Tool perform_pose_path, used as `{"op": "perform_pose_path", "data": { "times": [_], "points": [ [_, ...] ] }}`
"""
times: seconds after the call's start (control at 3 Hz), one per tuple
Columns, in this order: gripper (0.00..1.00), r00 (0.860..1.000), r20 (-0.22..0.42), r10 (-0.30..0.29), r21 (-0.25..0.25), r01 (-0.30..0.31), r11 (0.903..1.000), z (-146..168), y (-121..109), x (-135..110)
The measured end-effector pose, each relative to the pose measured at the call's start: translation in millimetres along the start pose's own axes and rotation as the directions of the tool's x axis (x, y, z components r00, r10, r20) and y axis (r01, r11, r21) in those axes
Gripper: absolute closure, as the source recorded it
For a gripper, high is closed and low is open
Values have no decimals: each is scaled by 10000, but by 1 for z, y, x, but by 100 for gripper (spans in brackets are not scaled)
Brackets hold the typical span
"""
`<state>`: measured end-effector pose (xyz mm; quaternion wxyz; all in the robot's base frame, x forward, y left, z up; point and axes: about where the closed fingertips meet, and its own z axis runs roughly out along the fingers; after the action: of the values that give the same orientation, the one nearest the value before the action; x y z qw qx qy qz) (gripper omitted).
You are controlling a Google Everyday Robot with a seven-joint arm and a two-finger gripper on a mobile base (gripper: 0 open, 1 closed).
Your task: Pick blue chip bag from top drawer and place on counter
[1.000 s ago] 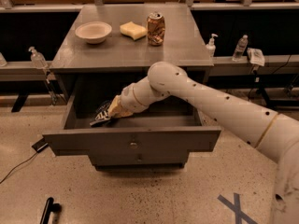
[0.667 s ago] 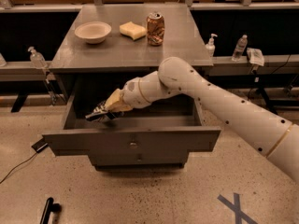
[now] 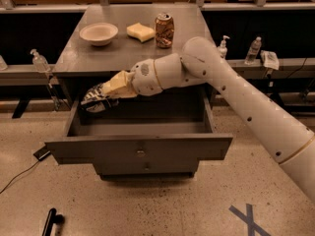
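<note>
Now, claw (image 3: 105, 93) clamped on the blue chip bag (image 3: 92, 101), held above the left side of the open top drawer (image 3: 140, 150), just below the worktop (image 3: 98, 59) edge, bowl (image 3: 98, 33), yellow sponge (image 3: 140, 32) and can (image 3: 164, 30) standing on top.

— Anything legible?
— Nothing. The small crumpled dark blue foil chip bag (image 3: 93, 100), pinched by the gripper (image 3: 105, 91) over the wide grey metal top drawer (image 3: 140, 149), carries white lettering just under the fingers, unreadable. The brown drink can (image 3: 164, 30) beyond them is unreadable too.

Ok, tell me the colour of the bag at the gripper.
Dark blue with white markings, camera view; the gripper holds the blue chip bag over the top drawer.
</note>
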<state>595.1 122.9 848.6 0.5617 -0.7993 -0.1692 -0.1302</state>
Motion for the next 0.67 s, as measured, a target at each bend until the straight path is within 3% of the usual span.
{"op": "perform_pose_path", "data": {
  "times": [0.33,0.67],
  "points": [
    [100,9999,44,-127,414,125,9991,-19,-28,20],
    [100,9996,-260,77,366,-68,9993,-43,-48,48]
  ]
}}
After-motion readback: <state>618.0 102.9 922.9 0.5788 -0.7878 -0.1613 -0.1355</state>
